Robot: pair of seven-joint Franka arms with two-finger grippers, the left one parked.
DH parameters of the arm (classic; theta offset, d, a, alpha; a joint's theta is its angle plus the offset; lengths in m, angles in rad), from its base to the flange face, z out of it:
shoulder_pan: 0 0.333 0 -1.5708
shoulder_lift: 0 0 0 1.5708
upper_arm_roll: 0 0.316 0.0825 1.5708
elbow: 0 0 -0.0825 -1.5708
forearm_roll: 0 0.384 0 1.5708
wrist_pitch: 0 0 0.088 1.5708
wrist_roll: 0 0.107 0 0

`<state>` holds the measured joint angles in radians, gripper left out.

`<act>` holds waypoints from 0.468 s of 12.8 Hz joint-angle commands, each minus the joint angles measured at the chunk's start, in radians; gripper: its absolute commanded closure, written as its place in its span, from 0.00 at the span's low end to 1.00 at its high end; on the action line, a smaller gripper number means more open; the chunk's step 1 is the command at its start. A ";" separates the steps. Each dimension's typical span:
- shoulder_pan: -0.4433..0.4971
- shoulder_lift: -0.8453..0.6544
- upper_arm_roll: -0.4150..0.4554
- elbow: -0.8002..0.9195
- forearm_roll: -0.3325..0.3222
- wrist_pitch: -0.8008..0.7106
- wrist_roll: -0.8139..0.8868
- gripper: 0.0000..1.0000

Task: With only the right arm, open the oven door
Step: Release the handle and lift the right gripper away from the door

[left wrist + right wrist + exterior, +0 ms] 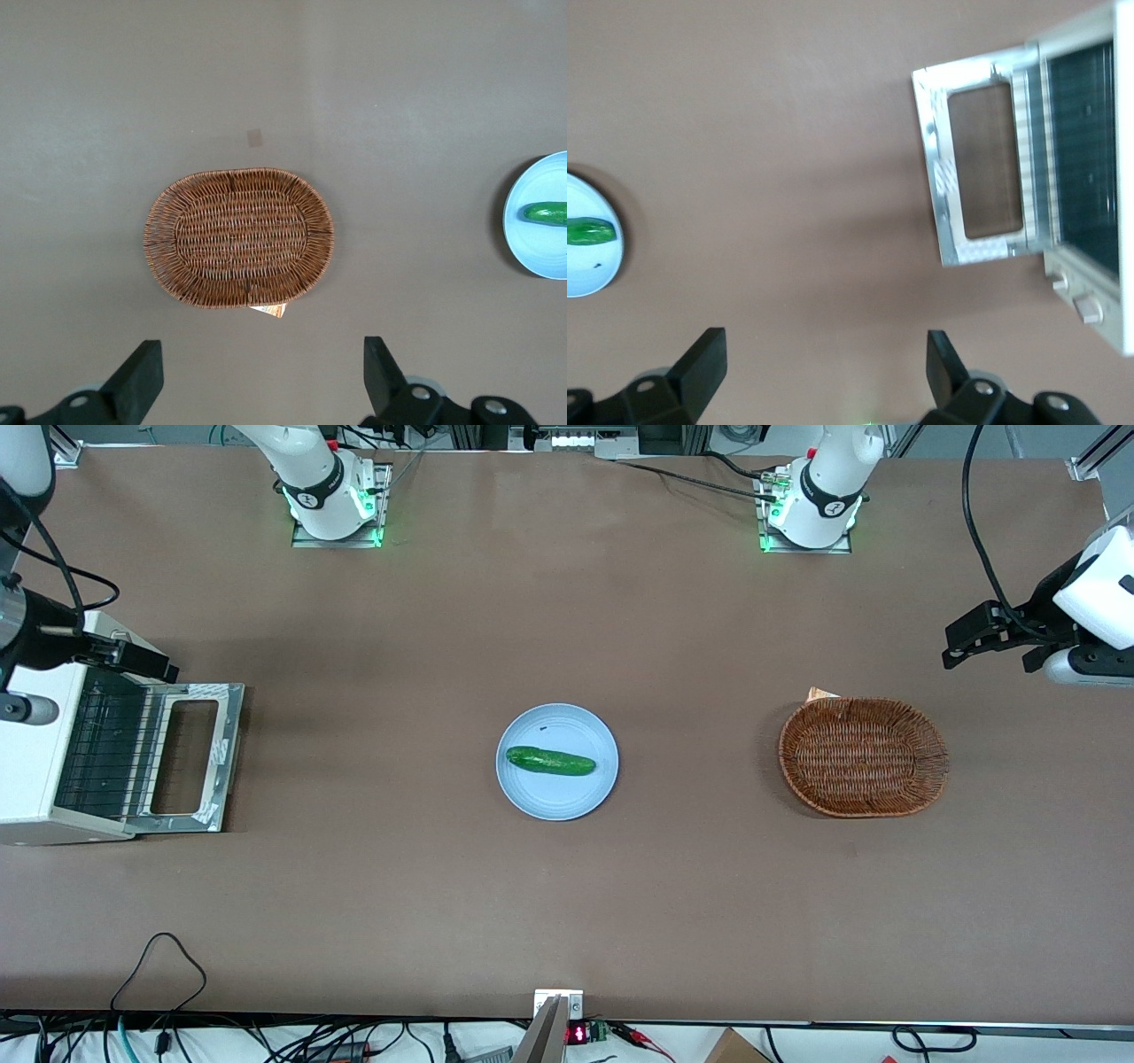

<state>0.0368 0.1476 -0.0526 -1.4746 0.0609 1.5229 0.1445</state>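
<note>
A robotics lab, set up for manipulation trials; two white arm bases (332, 496) are bolted onto metal plates along the table's edge farthest from the front camera, each lit green at its foot; the brown table (567, 903) is one broad work surface; black cables (159, 974) trail over its near edge, beside a small red digital readout (577, 1034); the props are domestic (a toaster oven (53, 762), a blue plate (556, 797), a wicker basket (864, 757)); the right arm's gripper (824, 359) hangs open-fingered above bare tabletop near the oven.
</note>
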 commanded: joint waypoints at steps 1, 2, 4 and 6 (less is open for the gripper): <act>-0.099 -0.123 0.095 -0.172 0.007 0.119 -0.036 0.00; -0.101 -0.144 0.103 -0.228 0.002 0.202 -0.036 0.00; -0.087 -0.193 0.103 -0.300 -0.007 0.259 -0.058 0.00; -0.084 -0.224 0.103 -0.335 -0.010 0.253 -0.103 0.00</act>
<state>-0.0370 -0.0077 0.0370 -1.7302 0.0572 1.7518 0.0836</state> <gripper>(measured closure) 0.000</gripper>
